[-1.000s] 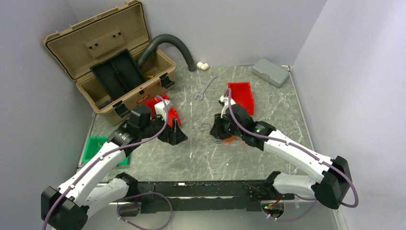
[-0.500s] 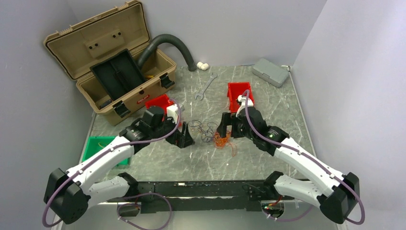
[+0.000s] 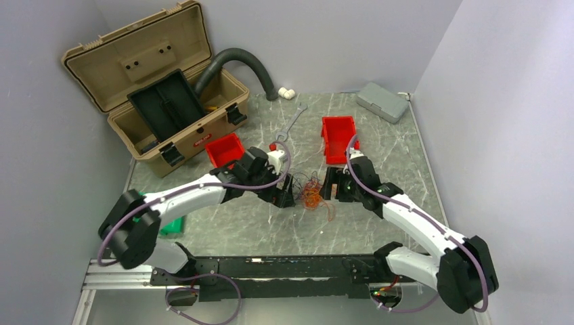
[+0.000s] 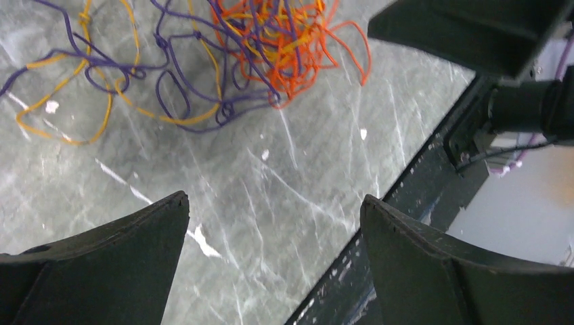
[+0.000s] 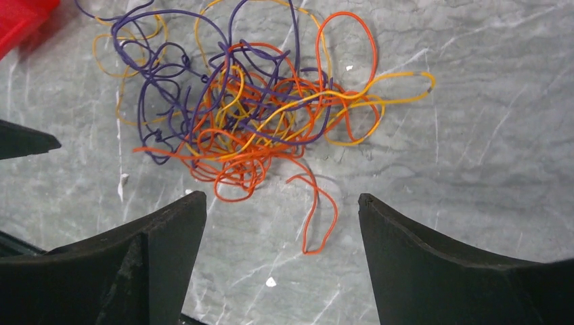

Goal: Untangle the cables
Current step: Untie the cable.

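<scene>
Cables [image 5: 257, 115]: one loose tangle of thin wires in orange, yellow and dark purple, lying flat on the surface [image 5: 474, 169]. It sits between the left claw [image 3: 284, 196] and the right claw [image 3: 332, 187], just ahead of both sets of fingertips, and neither grips it. The orange clump is densest, on the side nearer the right claw. Purple and yellow loops spread out on the far side. One orange tail trails toward the gap between the right claw's fingers without touching them.

The cables [image 3: 311, 193] lie on the table [image 3: 396, 139] between left pincer [image 3: 288, 197] and right pincer [image 3: 331, 184].
</scene>
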Robot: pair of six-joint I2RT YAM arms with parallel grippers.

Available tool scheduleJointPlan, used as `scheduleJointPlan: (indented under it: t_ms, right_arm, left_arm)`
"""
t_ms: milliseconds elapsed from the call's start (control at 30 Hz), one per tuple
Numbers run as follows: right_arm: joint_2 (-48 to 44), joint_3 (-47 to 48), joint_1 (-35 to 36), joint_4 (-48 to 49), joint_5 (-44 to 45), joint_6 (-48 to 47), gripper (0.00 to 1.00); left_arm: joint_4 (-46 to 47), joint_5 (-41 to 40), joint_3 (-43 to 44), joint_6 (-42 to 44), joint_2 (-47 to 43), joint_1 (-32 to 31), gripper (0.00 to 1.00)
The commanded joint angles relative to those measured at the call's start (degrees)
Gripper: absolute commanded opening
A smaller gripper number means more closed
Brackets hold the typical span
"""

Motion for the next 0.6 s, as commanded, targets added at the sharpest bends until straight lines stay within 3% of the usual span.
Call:
scheduleJointPlan:
  t_ms: [0, 267, 433, 500, 567]
  right_arm:
    - [3.83, 0.78, 0.25, 7.36, -1.59, -2.06, 0.84]
    - [11.54, -1.36, 1.38, 19.34, -8.49, 1.31, 0.74]
    - [13.46, -3.35, 2.30, 23.64, -9.52, 3.04, 0.66]
    - [12.90, -4.85, 2.30, 24.67, -9.46, 3.57, 0.53]
    - [11.92, -6.08, 2.39, 25.16, -9.22, 3.86, 0.31]
  left_arm:
    - [5.21, -1.50, 5.98, -1.43, 7.35, -0.15, 0.97]
    - [5.93, -4.52, 13.11, -1.68, 18.63, -0.15, 0.88]
    - [6.25, -4.13, 15.26, -3.09, 23.18, -0.16, 0.74]
    - [6.99, -3.82, 15.60, -3.96, 24.54, -0.15, 0.63]
    - [7.95, -3.01, 15.85, -4.55, 25.77, -0.09, 0.45]
